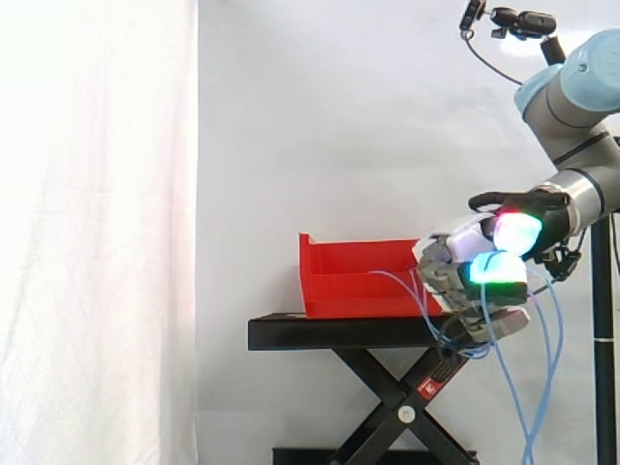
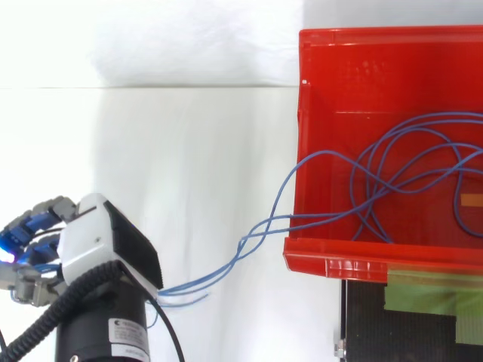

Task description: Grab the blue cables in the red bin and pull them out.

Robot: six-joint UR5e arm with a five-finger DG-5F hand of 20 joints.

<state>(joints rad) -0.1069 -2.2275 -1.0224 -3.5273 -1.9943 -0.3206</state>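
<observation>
The red bin (image 1: 358, 281) stands on the black stand; from above, the red bin (image 2: 317, 113) holds looped blue cables (image 2: 407, 173). Several strands run over the bin's left wall and stretch across open air to the hand (image 2: 90, 237) at the lower left. In the side view the hand (image 1: 480, 262) hovers just right of the bin, at its rim height, fingers curled around the blue cables (image 1: 426, 300), pads glowing green and red. More cable hangs below the hand in long loops (image 1: 542, 378).
The black scissor stand (image 1: 349, 334) carries the bin. A white curtain hangs behind and at the left. A green-taped strip (image 2: 430, 294) lies on the stand beside the bin's front wall. A vertical pole (image 1: 605, 339) stands at the right edge.
</observation>
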